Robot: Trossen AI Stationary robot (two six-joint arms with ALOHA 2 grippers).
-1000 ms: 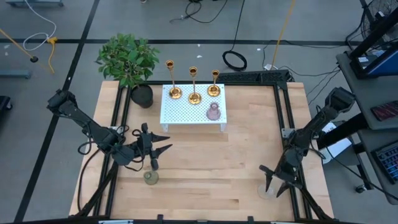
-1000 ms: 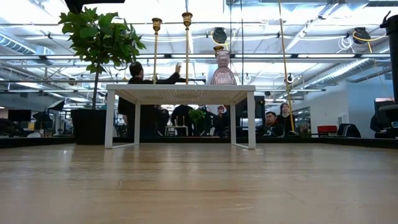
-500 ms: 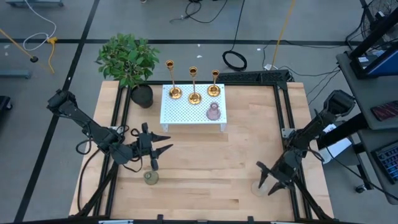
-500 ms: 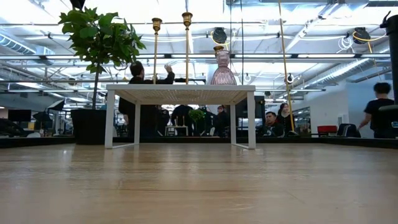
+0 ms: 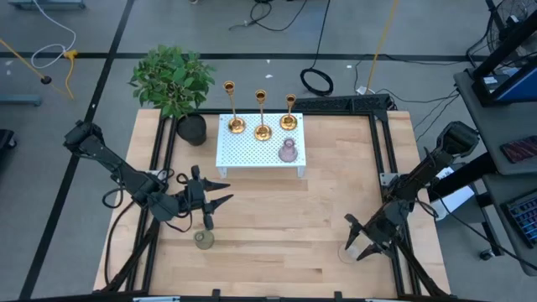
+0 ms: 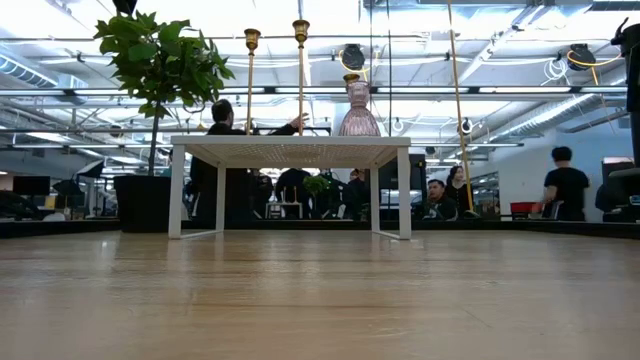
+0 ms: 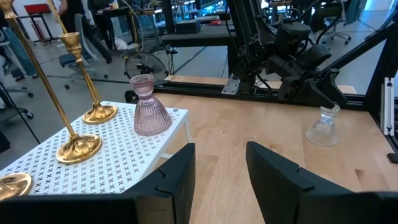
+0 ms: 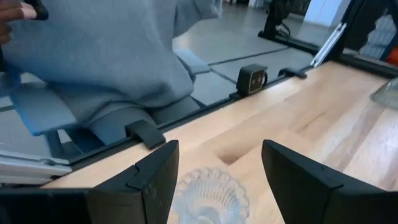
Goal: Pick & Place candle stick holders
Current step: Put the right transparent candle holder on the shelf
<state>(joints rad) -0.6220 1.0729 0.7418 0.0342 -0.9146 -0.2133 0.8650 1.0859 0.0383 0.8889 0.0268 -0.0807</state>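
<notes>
I'm hovering my spread right gripper (image 5: 362, 242) over the squat clear glass holder (image 5: 351, 252); the olive-green glassy holder (image 5: 204, 240) is waiting too.

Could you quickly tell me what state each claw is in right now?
Left claw: open, empty.
Right claw: open, over the clear holder, not gripping.

Open workshop with grey floor (image 5: 67, 33) crossed by dark tape lines and loose cables (image 5: 317, 80). Exposed ceiling pipes (image 6: 480, 95) under bright overhead light; people (image 6: 568, 185) at distant desks
</notes>
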